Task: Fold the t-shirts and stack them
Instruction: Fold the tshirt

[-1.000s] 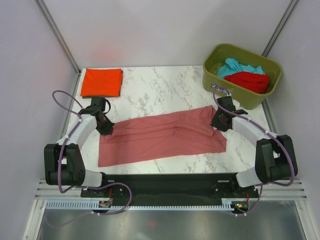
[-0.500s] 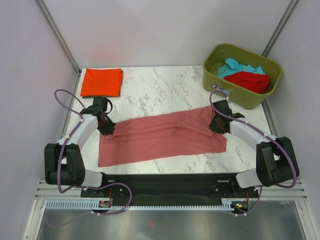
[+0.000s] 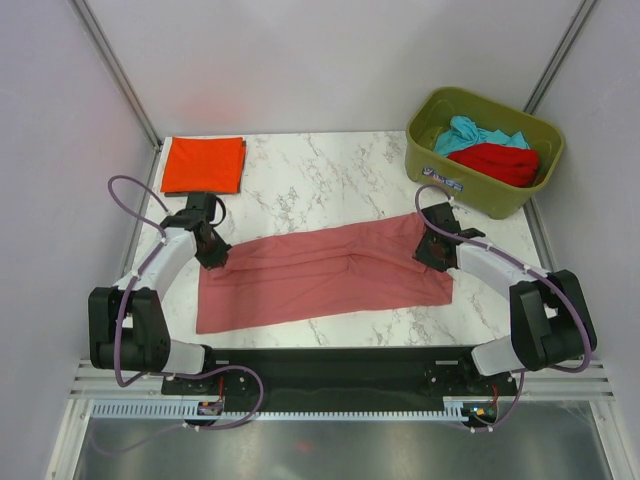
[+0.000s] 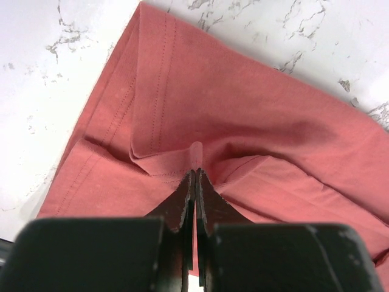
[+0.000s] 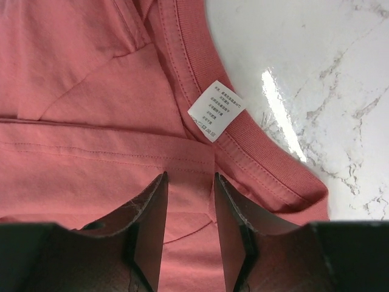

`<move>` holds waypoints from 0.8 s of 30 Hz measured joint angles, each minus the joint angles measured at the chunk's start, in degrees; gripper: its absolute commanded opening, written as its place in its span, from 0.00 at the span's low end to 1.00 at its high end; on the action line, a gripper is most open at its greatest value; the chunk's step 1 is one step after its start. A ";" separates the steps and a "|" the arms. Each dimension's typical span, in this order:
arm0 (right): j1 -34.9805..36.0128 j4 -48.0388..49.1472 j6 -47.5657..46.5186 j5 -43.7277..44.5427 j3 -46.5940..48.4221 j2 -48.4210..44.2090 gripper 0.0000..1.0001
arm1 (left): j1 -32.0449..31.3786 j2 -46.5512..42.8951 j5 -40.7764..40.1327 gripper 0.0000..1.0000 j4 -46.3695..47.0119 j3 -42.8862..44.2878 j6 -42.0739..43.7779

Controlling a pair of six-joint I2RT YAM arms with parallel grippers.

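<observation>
Top external view has the pink shirt (image 3: pixel 325 275) lying flat across the near middle of the marble table (image 3: pixel 320 175), folded into a long band that runs from the near left up to the right; an orange shirt (image 3: pixel 203 164) sits folded in the far left corner, well apart from it; a teal shirt (image 3: pixel 470 133) and a red shirt (image 3: pixel 500 162) lie bunched in the green bin (image 3: pixel 425 150) at the far right.

The left gripper (image 3: pixel 212 252) is at the band's far left edge; in the left wrist view its fingers (image 4: pixel 182 204) are pressed together on a small raised ridge of pink cloth beside the stitched hem. The right gripper (image 3: pixel 432 250) is over the band's right end by the collar (image 5: pixel 243 146); in the right wrist view its fingers (image 5: pixel 149 213) stand apart with flat cloth under the gap, and no pinch shows.

The shirt looks light, limp and thin; it will sag and drag wherever it is not held, and layers may slide over each other; the doubled hem and ribbed collar look like the firmest places to take hold, one at each end, so the band lifts evenly.

A white care tag (image 5: pixel 216 110) is sewn inside the collar; its print is too small to read; a small sticker on the bin's near wall is also unreadable; no brand shows.
</observation>
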 measured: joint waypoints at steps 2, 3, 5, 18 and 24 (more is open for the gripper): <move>0.26 0.37 0.20 0.15 -0.22 0.59 0.45 | -0.04 0.00 -0.44 0.02 0.02 0.15 0.00; 0.31 0.46 0.28 0.20 -0.31 0.92 0.44 | -0.04 0.00 -0.61 0.02 0.00 0.24 0.00; 0.37 0.66 0.44 0.37 -0.33 1.46 0.41 | -0.04 0.00 -0.81 0.02 0.02 0.37 0.00; 0.48 2.14 -3.37 4.22 5.49 2.29 0.00 | -0.22 0.94 -9.44 0.02 -1.03 7.48 4.09; 0.61 6.56 -8.74 5.68 13.68 3.61 0.00 | -0.26 7.63 -16.13 0.02 -0.15 17.03 8.48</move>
